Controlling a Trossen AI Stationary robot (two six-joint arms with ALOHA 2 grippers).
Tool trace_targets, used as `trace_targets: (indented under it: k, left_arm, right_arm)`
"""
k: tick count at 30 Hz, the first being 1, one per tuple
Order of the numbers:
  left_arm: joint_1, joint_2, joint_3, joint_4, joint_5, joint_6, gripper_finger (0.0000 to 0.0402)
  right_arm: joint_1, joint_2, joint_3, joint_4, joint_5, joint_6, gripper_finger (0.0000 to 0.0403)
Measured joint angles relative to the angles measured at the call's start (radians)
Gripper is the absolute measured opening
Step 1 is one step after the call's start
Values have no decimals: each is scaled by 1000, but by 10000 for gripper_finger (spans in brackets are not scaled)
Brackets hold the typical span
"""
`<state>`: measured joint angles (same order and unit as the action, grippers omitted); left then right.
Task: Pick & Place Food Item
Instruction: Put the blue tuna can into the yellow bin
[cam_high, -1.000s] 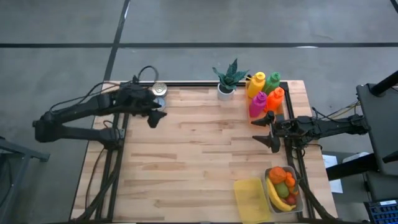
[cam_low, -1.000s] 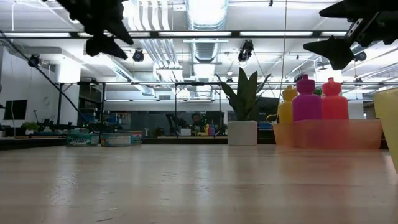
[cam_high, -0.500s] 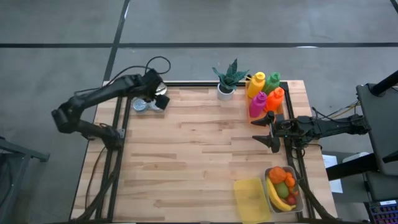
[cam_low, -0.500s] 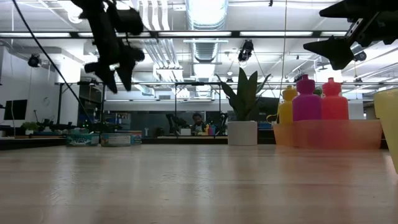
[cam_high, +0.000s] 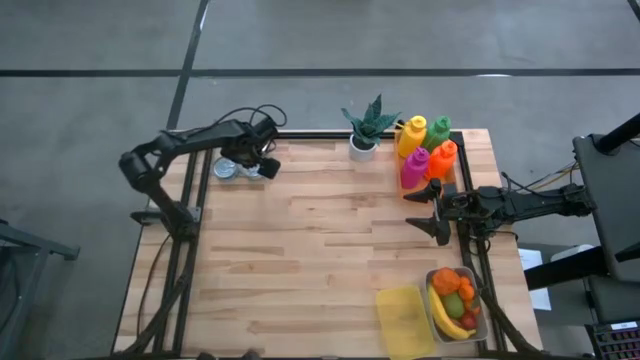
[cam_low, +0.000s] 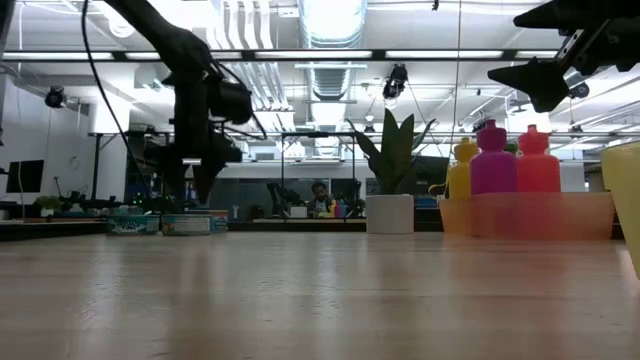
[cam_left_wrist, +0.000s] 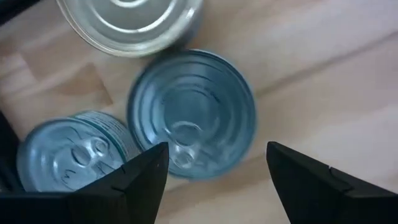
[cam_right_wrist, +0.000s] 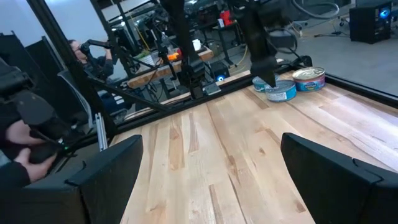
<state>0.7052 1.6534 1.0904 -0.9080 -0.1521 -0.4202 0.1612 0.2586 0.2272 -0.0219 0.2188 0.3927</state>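
The left gripper (cam_high: 262, 165) points down at the table's far left corner, fingers apart; the right gripper (cam_high: 429, 212) waits raised, wide open.

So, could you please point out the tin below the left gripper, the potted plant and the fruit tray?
tin (cam_left_wrist: 191, 112), left wrist view, middle of its lid
potted plant (cam_high: 363, 148), high view, white pot
fruit tray (cam_high: 485, 318), high view, right rim

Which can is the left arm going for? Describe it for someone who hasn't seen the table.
Go to the table's far left corner, where three cans cluster. It's the middle can, framed between the left gripper's open fingers, unlike its two neighbours off to the side.
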Motion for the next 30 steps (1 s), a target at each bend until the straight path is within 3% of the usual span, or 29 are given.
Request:
trace_targets:
  k: [8, 20, 30]
  left_arm:
    - [9, 46, 0, 41, -156, -18, 275]
    - [12, 46, -7, 69, -143, -27, 275]
    - [25, 38, -107, 183, -67, -42, 275]
  right_arm:
    - [0, 0, 0, 0, 0, 0, 378]
    - [0, 0, 0, 0, 0, 0, 378]
    - [0, 1, 0, 0, 0, 0, 378]
